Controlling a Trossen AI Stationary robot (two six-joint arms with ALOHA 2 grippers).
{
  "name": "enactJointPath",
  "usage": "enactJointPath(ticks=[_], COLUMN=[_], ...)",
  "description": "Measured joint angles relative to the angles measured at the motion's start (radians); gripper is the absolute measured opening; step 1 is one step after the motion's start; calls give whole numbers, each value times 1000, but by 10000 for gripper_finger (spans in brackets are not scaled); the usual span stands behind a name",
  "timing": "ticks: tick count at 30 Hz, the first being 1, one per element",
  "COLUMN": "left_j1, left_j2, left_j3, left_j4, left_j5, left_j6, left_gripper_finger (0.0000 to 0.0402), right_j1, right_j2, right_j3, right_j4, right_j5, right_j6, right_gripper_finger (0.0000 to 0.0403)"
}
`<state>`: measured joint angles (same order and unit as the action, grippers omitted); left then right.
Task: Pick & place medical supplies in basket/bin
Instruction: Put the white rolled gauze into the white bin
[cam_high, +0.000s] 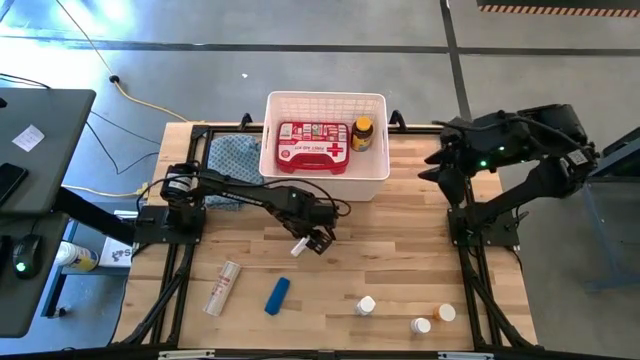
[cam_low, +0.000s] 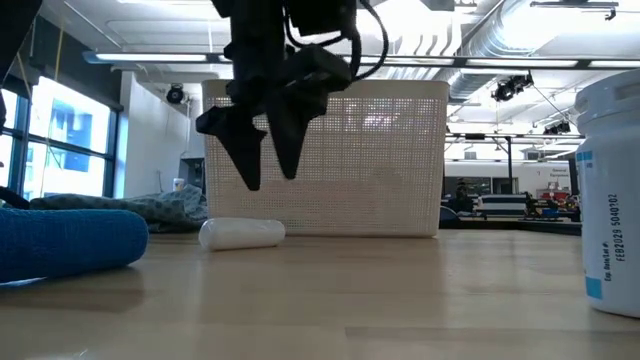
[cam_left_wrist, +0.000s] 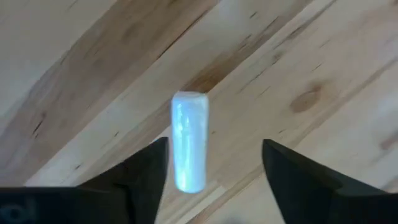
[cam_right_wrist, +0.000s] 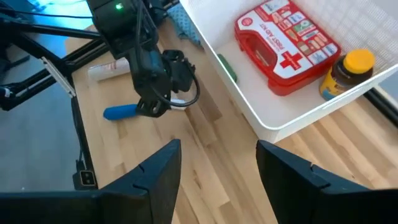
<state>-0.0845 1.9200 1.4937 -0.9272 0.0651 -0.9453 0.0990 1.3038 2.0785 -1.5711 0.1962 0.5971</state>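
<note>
- The white tube (cam_left_wrist: 189, 142) is lying flat on the table (cam_high: 400, 240), in front of the basket (cam_high: 325, 184).
- I'm hovering the left gripper (cam_left_wrist: 214, 163) over it, fingers spread wide, touching nothing.
- I'm wanting to drop straight down, straddling its middle, then pinch.
- The right gripper (cam_right_wrist: 217, 165) is waiting open, off to the side.

The overhead camera looks straight down on the whole table (cam_high: 400, 230), the low one sits at tabletop height facing the basket (cam_low: 380, 160) and the room behind, and each wrist camera looks past its own fingers, the left closely at a white tube (cam_left_wrist: 188, 140) that the low view shares.
</note>
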Motion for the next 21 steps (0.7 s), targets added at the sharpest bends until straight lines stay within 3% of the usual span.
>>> enactJointPath(ticks=[4,8,21], left_j1=[0,-1,-1], left_j2=[36,71,144], left_j3=[-1,2,0], left_j4=[11,9,-37], left_j5=[3,19,41], left_j6=[-5,-20,-50], left_gripper_finger=[329,330,236], right_j1=[0,0,0], right_j2=[-27,-62,-184], right_j3=[0,0,1], right_j4=[0,0,0], right_j5=[21,39,111], right_j6=[-46,-82,-153], right_gripper_finger=[199,199,199])
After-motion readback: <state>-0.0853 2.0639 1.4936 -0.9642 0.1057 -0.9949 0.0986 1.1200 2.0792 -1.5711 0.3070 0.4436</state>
